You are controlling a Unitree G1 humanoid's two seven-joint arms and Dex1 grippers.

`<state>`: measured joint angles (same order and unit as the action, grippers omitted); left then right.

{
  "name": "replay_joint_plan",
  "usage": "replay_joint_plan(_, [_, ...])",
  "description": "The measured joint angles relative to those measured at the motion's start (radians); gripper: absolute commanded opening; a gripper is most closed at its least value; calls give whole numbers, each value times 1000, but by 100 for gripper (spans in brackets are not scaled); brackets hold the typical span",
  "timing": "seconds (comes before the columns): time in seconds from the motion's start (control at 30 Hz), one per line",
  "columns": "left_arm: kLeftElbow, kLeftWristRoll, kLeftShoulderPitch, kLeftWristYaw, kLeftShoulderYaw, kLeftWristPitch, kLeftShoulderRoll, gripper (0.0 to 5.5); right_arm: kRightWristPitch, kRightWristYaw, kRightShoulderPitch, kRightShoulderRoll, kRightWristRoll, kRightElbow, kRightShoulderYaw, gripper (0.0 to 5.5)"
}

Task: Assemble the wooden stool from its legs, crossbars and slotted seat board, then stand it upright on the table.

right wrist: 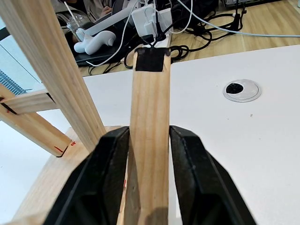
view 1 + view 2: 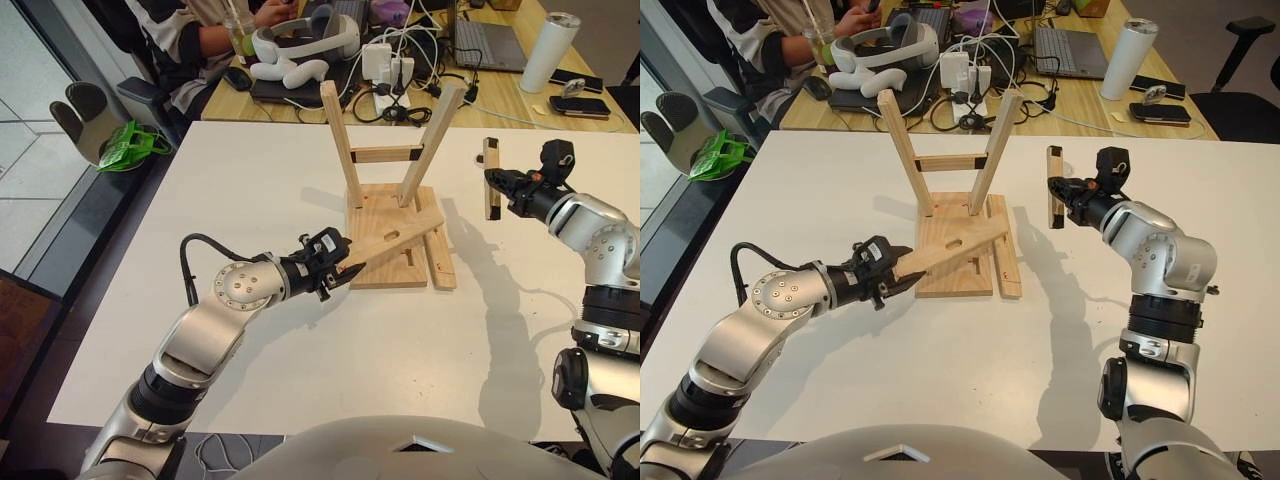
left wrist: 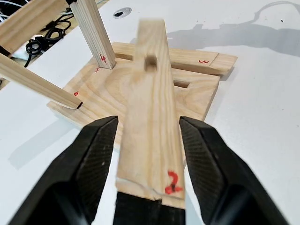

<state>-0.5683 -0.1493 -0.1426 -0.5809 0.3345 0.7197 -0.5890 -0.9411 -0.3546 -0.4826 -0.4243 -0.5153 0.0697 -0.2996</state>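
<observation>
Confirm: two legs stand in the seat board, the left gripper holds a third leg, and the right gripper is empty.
Not empty: the right gripper is shut on a crossbar, as the right wrist view shows. The left gripper does hold a leg.

Far end of leg (image 3: 151, 108) blurred.

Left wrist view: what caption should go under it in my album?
Left gripper holds a wooden leg slanting over the seat board.

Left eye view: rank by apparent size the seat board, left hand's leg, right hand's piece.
1. seat board
2. leg in the left hand
3. piece in the right hand, though farther away
</observation>
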Motion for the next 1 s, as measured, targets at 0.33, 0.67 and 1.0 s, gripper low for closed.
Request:
replay_joint_plan(0.33, [20, -151, -89, 55, -294, 145, 102, 324, -127, -209, 52, -4, -344, -276, -80, 131])
replay_joint_plan(0.67, [-44, -640, -467, 314, -735, 760, 520, 324, 161, -230, 133, -55, -117, -465, 196, 131])
replay_joint_plan(1.0, [81, -791, -474, 592, -841, 881, 640, 324, 626, -134, 298, 64, 278, -577, 552, 130])
